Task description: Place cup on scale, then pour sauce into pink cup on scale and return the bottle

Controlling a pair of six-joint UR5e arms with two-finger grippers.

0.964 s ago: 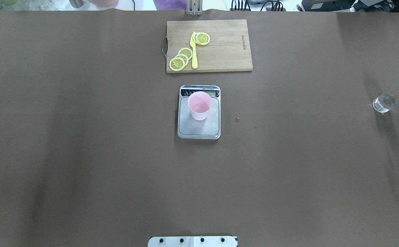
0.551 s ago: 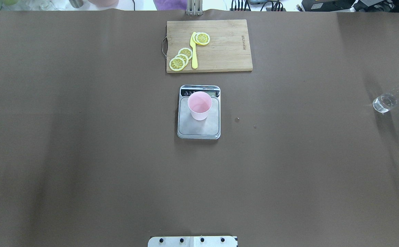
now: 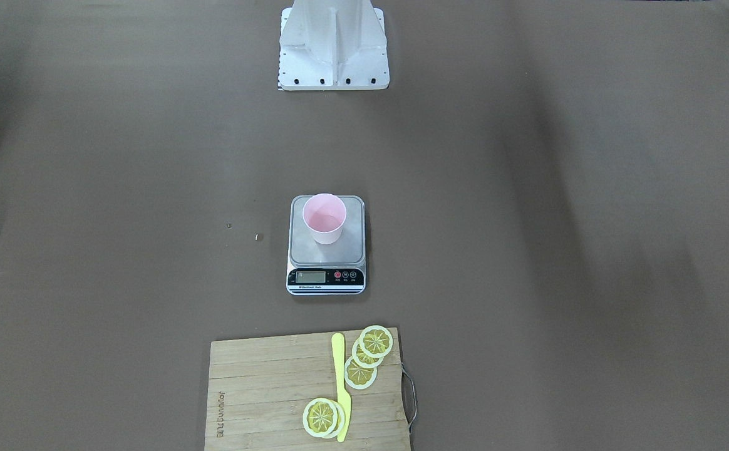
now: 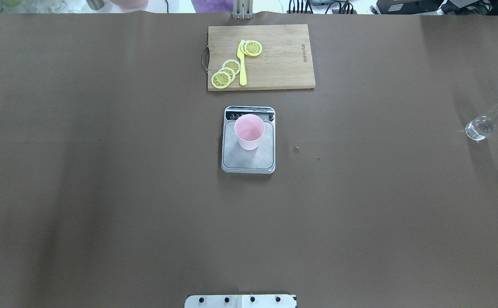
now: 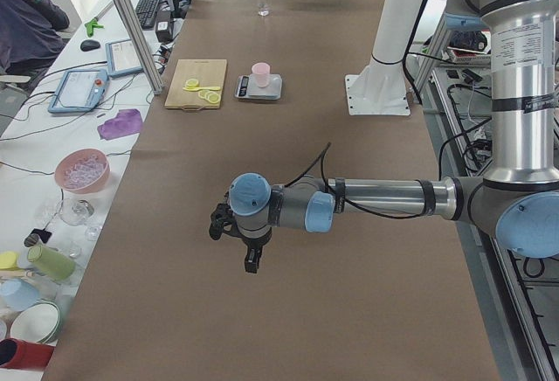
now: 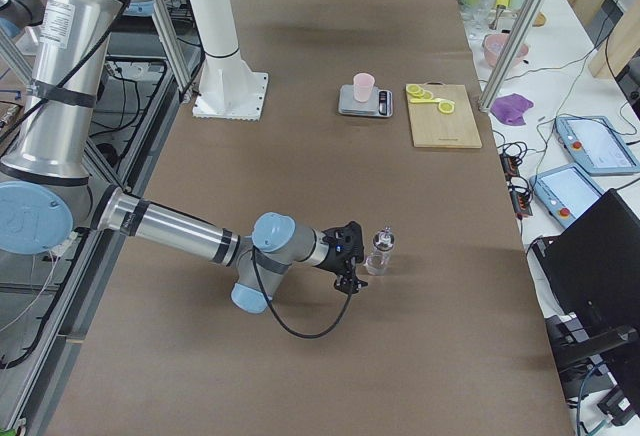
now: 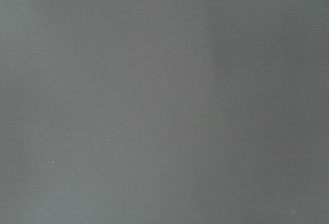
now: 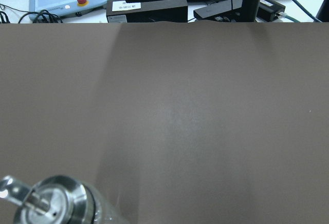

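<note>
1. While the small pale pink plastic cup (image 4: pixel 249 130) stands upright on the steel platform of the rectangular digital scale (image 4: pixel 248 161), mid-surface (image 4: pixel 103 192), I log step one as done.
2. Clear glass bottle with silver pour spout (image 6: pixel 379 252) stands upright near the surface's right end, well apart from the scale. Clear sauce (image 4: pixel 476 129) shows low in it. Cannot tell whether any is in the cup.
3. My judgement: either the pour is not yet made, or the bottle is already returned. If the former, the next move calls for a side grip on the glass body below the collar, kept upright on the carry.
4. Right arm lies low, forearm near level. Right tool (image 6: pixel 350 256) sits just beside the bottle, not on it. Cannot tell how far open it is.
5. Left arm reaches level over bare surface, left tool (image 5: pixel 249 245) pointing down, well apart from the scale. Its opening cannot be told either.
</note>
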